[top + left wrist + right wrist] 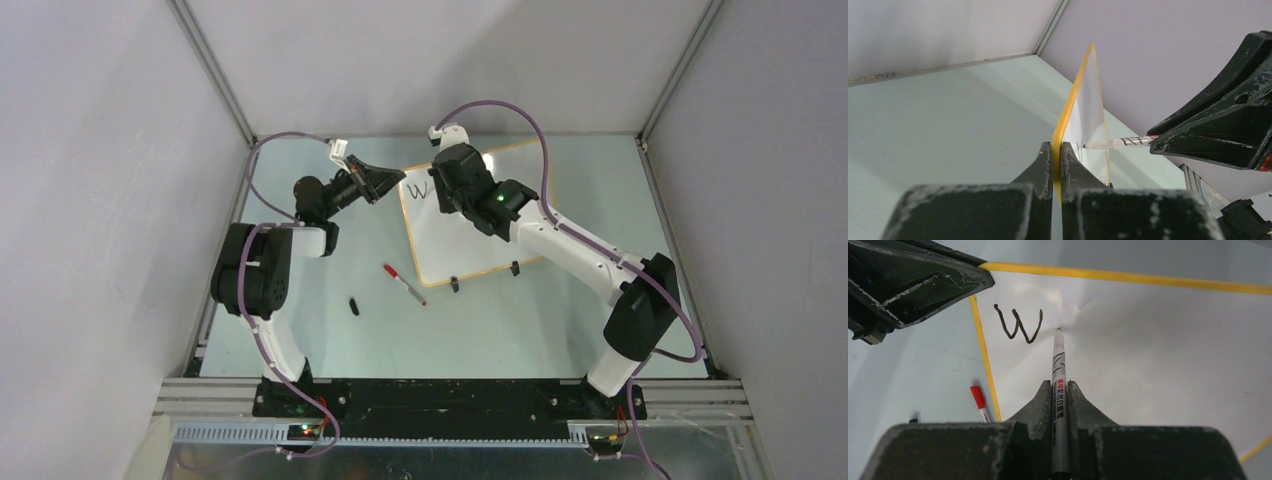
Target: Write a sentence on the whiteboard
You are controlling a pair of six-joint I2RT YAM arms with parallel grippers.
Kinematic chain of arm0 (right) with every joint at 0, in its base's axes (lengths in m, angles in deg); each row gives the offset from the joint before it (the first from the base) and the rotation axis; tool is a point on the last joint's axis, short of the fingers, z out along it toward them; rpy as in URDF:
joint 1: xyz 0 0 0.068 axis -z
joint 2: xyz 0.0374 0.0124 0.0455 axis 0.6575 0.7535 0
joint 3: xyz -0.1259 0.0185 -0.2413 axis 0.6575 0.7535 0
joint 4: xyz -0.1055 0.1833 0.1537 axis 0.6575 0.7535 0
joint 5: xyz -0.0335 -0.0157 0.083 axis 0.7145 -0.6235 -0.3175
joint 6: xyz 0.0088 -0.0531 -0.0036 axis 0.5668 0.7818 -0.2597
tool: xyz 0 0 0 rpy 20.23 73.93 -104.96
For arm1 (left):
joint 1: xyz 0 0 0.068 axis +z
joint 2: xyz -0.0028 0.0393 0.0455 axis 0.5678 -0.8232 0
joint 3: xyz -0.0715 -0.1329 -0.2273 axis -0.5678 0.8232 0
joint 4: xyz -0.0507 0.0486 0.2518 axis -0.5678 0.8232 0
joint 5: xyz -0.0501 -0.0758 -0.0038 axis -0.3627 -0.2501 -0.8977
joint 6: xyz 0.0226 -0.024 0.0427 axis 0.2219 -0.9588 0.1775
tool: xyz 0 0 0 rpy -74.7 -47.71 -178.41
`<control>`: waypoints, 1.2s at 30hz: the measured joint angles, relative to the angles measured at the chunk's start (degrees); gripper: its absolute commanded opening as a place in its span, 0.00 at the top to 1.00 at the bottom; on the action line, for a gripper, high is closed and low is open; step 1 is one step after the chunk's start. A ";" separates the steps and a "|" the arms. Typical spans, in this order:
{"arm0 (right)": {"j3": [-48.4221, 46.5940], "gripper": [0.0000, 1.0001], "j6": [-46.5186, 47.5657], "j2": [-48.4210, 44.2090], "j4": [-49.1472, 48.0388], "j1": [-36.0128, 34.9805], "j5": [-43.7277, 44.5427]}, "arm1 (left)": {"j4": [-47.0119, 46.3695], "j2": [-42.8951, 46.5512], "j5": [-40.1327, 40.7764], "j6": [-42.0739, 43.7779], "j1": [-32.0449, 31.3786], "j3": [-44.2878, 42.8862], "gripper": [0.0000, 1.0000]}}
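Note:
The whiteboard (470, 235) is held at a tilt over the table, white with a thin orange-yellow frame (983, 360). Only a black letter "W" (1019, 325) of the sentence shows near its top left corner. My right gripper (1060, 390) is shut on a grey marker (1060, 405); the marker's tip (1058, 331) touches the board just right of the "W". At the board's left corner, my left gripper (1057, 150) is shut on the whiteboard's frame edge (1068, 112). From the left wrist, the marker (1120, 143) comes in from the right against the board face.
A red-capped marker (404, 284) lies on the table left of the board's near corner, also visible as the red marker (979, 402). A small black cap (354, 306) lies further left. Two black clip feet (454, 284) sit on the board's near edge. Grey walls enclose the table.

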 measured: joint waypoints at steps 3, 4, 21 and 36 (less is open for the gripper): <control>-0.31 1.00 0.00 0.39 0.48 0.00 0.26 | 0.22 0.09 0.00 0.09 0.00 0.00 1.00; -0.31 1.00 0.00 0.42 0.61 0.00 0.35 | 0.24 0.09 0.04 0.11 0.00 0.00 1.00; -1.66 1.00 0.20 1.66 1.73 -0.07 0.61 | 2.10 0.66 0.52 1.70 -0.13 0.00 1.00; -2.84 1.00 1.27 2.32 3.48 -0.09 -1.97 | 3.67 1.25 0.85 3.32 -0.33 -0.02 1.00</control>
